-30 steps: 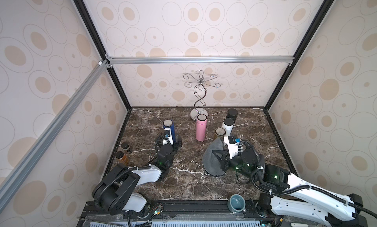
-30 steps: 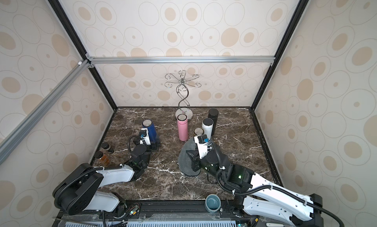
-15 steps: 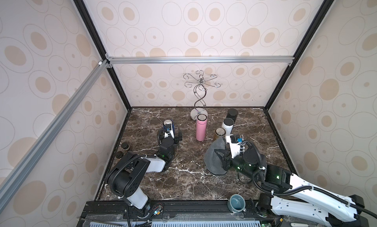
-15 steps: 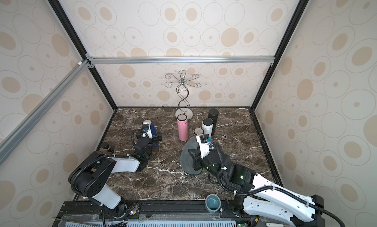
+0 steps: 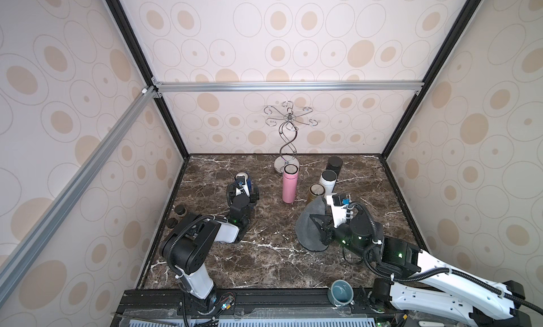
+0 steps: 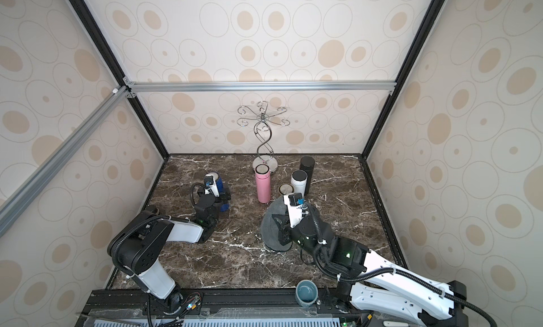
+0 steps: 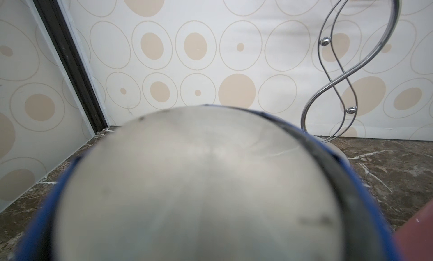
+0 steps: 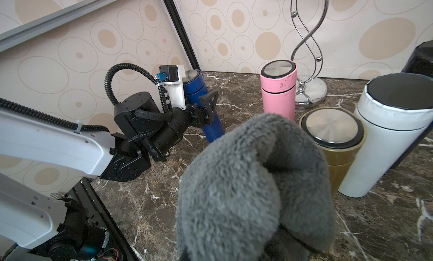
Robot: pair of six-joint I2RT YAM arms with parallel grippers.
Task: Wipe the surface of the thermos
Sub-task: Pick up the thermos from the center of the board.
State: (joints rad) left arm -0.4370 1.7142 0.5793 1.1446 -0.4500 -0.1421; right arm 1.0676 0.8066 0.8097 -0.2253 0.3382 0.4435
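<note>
The blue thermos (image 5: 248, 184) with a steel lid (image 7: 199, 177) stands at the left of the marble floor, leaning a little in the right wrist view. My left gripper (image 8: 201, 104) is closing on its body, one black finger (image 8: 209, 102) at its side. In the left wrist view the lid fills the lower middle of the frame and hides the jaws. My right gripper (image 5: 319, 226) is shut on a grey fluffy cloth (image 8: 253, 177), held bunched above the floor to the right, apart from the blue thermos (image 6: 224, 190).
A pink thermos (image 5: 290, 187), a gold one (image 5: 316, 192), a white one (image 5: 328, 180) and a black one (image 5: 335, 165) stand close behind the cloth (image 5: 307, 230). A chrome stand (image 5: 286, 140) is at the back wall. Small dark jars (image 5: 179, 211) sit by the left wall, a teal cup (image 5: 341, 291) on the front rail.
My left gripper has reached forward to the blue thermos and its jaws have narrowed onto it. The right arm with the cloth has barely shifted.
</note>
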